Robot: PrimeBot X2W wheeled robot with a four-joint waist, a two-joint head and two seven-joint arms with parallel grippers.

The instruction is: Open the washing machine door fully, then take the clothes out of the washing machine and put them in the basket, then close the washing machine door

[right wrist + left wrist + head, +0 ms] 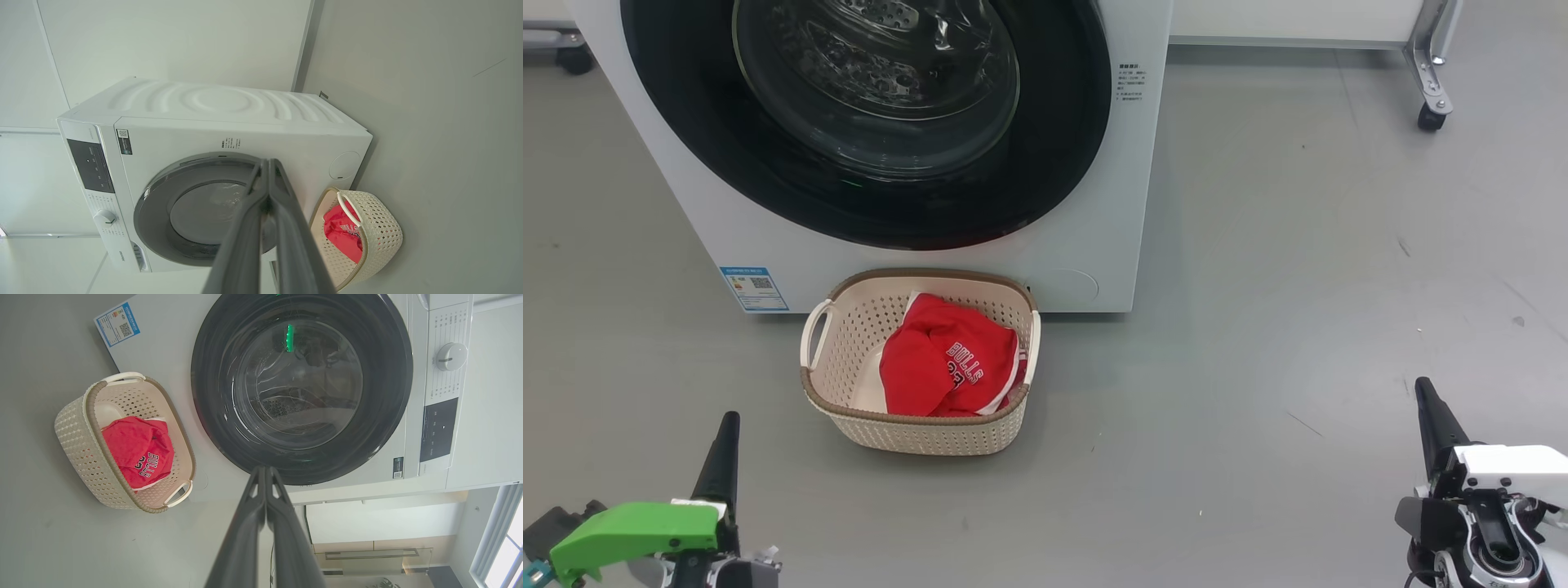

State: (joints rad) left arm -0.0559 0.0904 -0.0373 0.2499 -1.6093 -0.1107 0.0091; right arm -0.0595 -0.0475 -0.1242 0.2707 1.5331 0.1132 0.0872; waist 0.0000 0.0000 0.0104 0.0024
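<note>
The white washing machine (1094, 212) stands ahead with its round black-rimmed door (866, 122) shut flat against the front; the same door (302, 384) shows in the left wrist view. On the floor before it sits the cream basket (849, 327) holding red clothes (939, 367) printed "BULLS". My left gripper (727, 420) is low at the left, shut and empty, fingers (264, 486) pressed together. Low at the right, my right gripper (1423, 388) is shut and empty too, well back from the machine (286, 134) and the basket (380, 241).
Grey floor spreads to the right of the washer. A metal frame leg on a caster (1431, 114) stands at the far right back, and another dark wheel (574, 59) at the far left. A blue energy label (755, 287) marks the washer's lower corner.
</note>
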